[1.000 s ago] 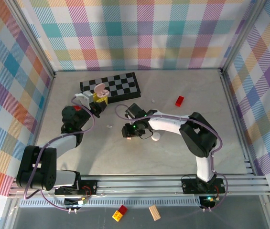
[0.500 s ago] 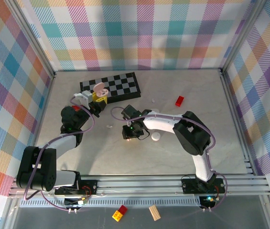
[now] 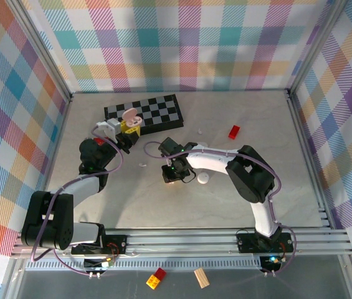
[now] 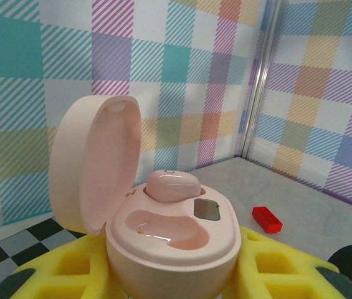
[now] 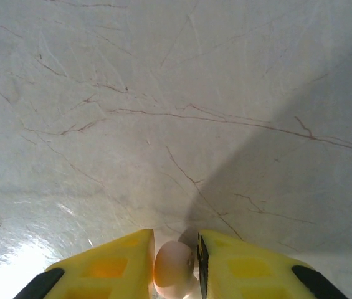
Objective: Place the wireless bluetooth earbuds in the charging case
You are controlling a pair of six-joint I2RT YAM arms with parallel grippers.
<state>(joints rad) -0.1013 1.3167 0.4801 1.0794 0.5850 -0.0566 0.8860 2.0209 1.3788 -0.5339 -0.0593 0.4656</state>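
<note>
Earbud (image 5: 174, 269) between right end effector (image 5: 176, 237) tips

Four earbuds (image 5: 174, 268), two cases (image 4: 176, 243), one checkerboard (image 3: 163, 111)

Looking down on a pale grey marble-patterned tabletop (image 3: 163, 212), closed in by walls of pastel plaid fabric (image 3: 188, 43). Showing a flat black-and-white chequered board (image 3: 157, 111) lying at the far left of that tabletop, sitting slightly askew to the back wall. Showing a small red plastic brick (image 3: 234, 131) lying to the right of the board, well apart from it; appearing again low on the right in the left wrist view. Showing silver aluminium rails (image 3: 194, 238) running along the near edge. Showing, in front of the rails, a red-and-yellow plastic brick (image 3: 157, 279) lying near a small tan wooden block (image 3: 201, 278), not touching.
</note>
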